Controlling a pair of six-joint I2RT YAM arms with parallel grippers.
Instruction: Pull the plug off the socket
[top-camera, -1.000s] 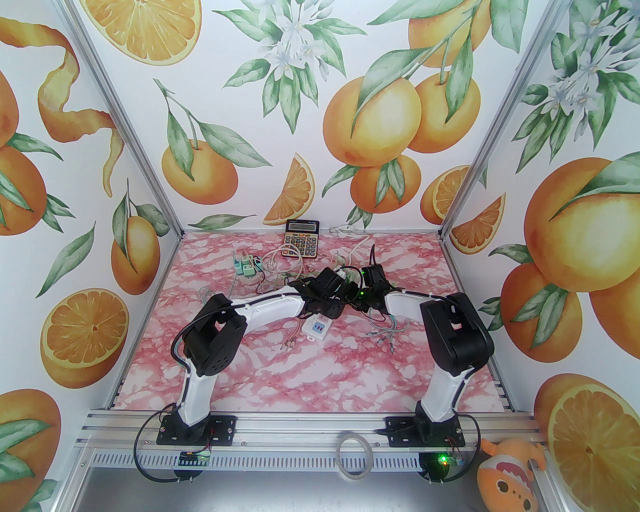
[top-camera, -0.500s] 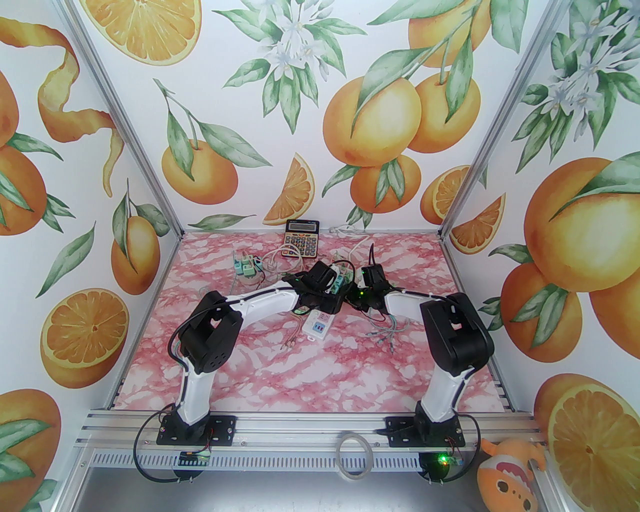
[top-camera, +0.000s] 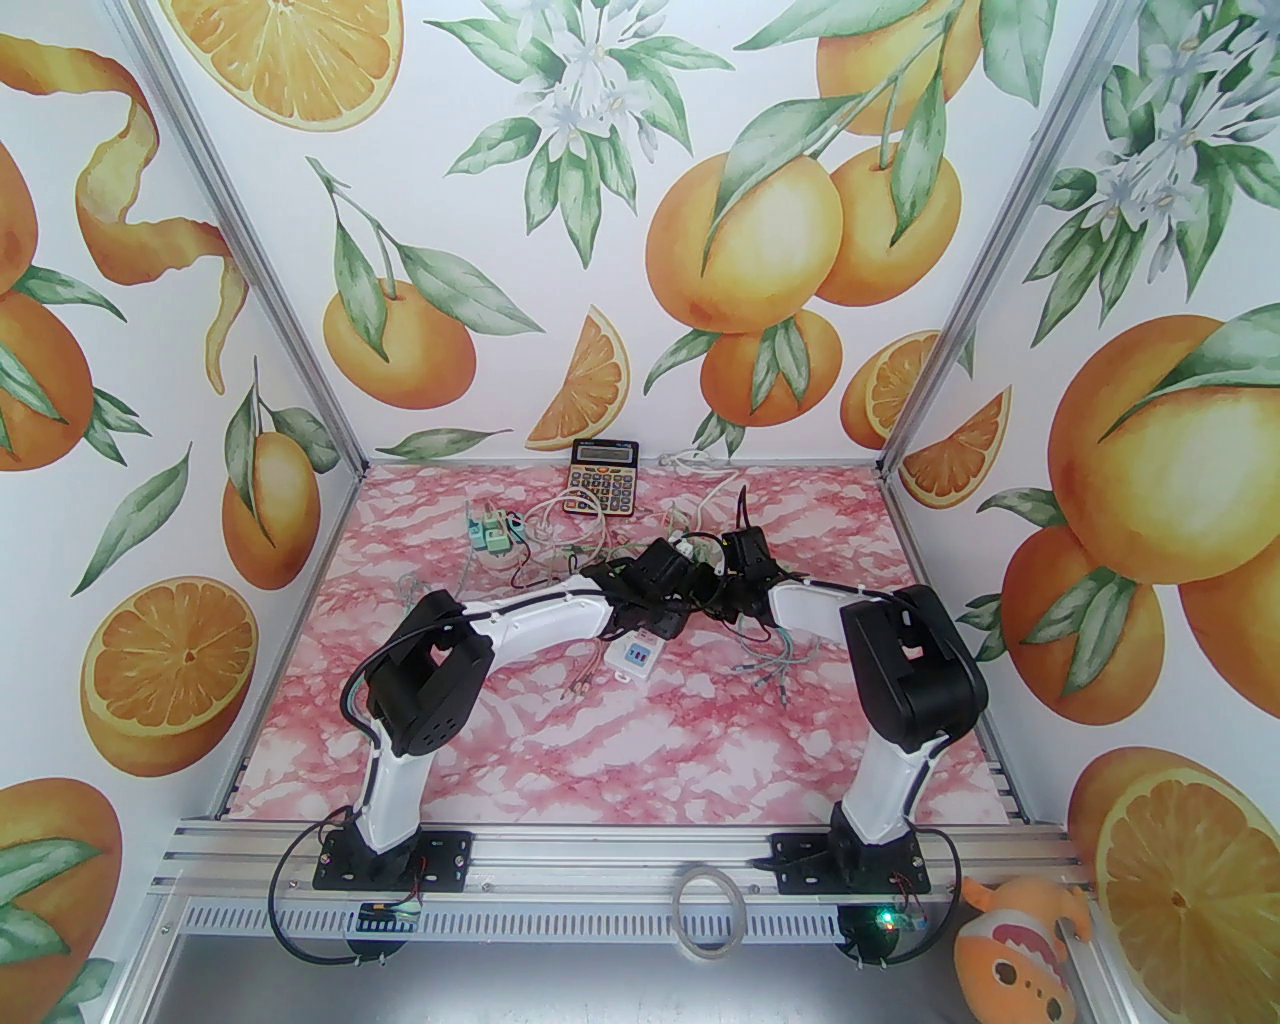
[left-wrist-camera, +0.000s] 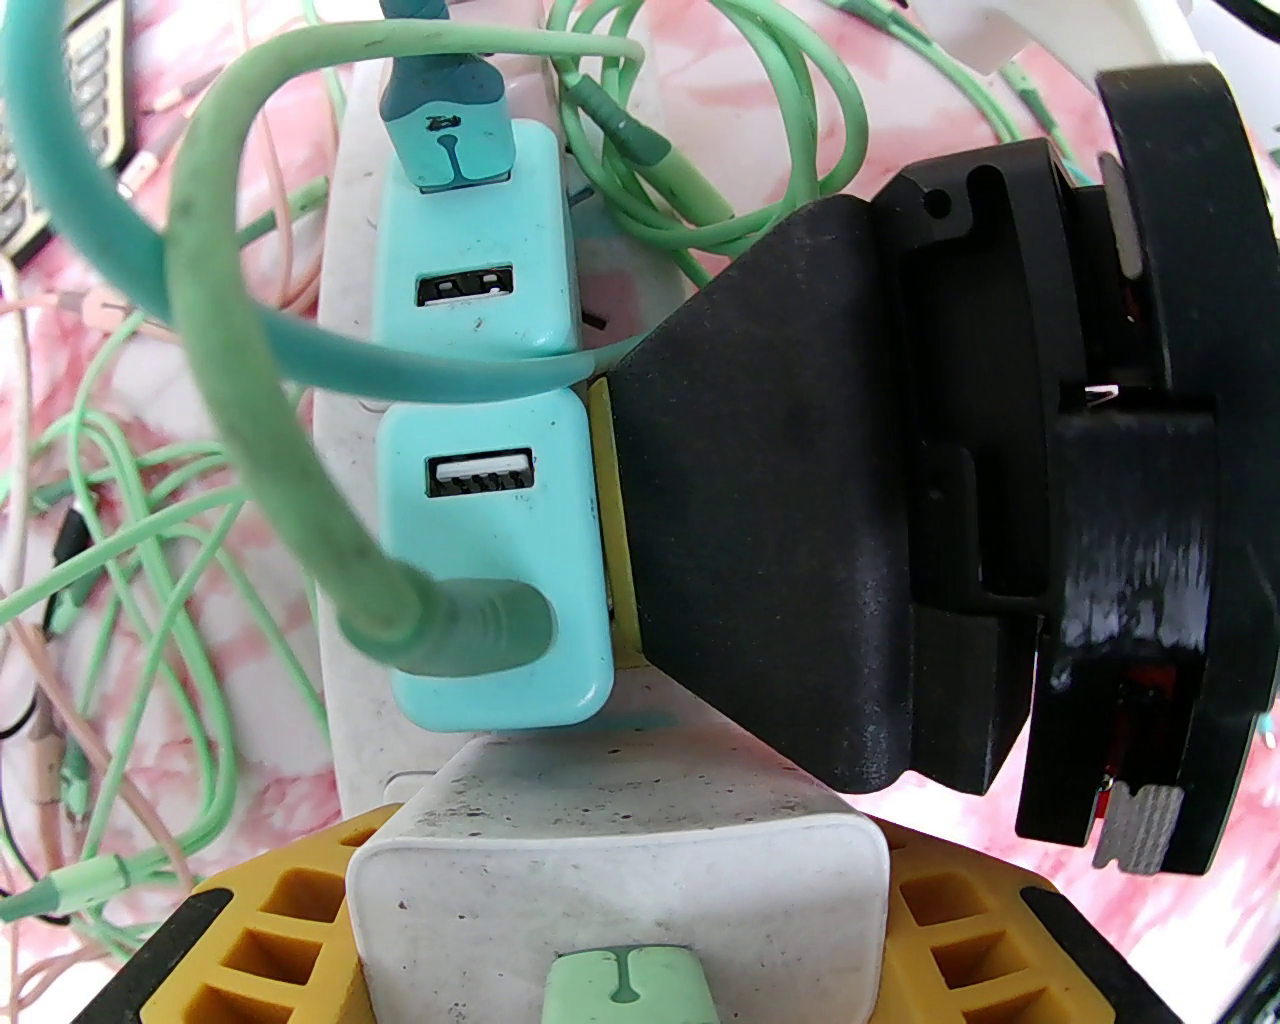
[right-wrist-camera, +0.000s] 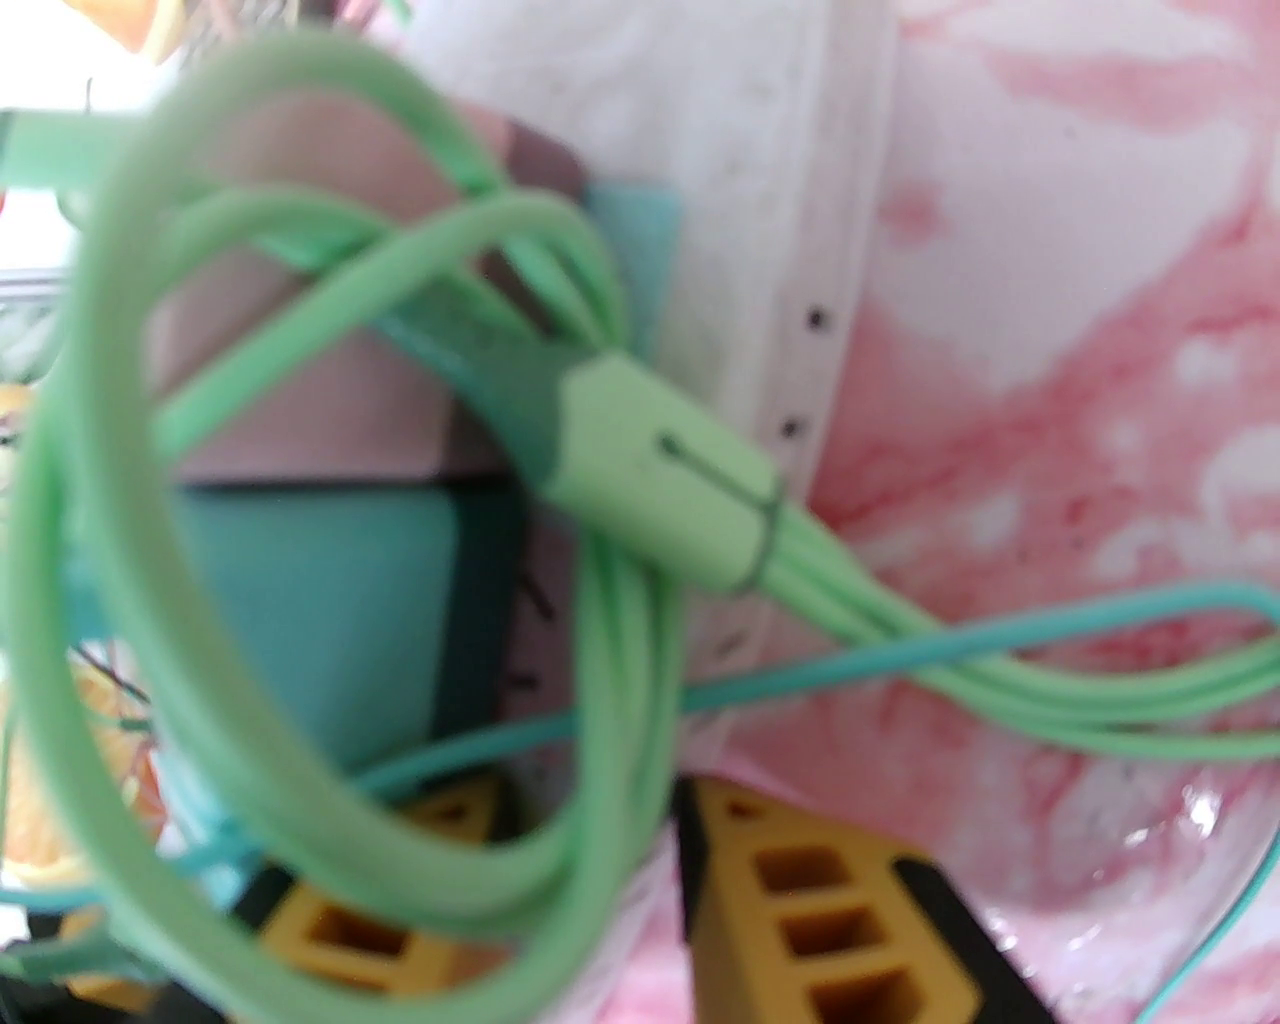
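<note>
Left wrist view: left gripper (left-wrist-camera: 620, 900) grasps the white plug (left-wrist-camera: 610, 840), which looks not yet out of the white power strip (left-wrist-camera: 345, 620) at mid-table, just beside two teal chargers (left-wrist-camera: 490, 560); right gripper (left-wrist-camera: 605, 500) seems clamped on the strip's right side.

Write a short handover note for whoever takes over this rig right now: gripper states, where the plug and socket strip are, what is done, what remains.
Grippers: the left gripper is closed on the white plug. The right gripper is not fully shut, down at the power strip beside the lower teal charger; what it pinches is unclear, as its view is blurred.
Things: the plug sits near the middle of the strip, mid-table.
Done: plug grasped.
Left: the plug looks still seated, so pull it out, probably with the right arm steadying the strip.
</note>
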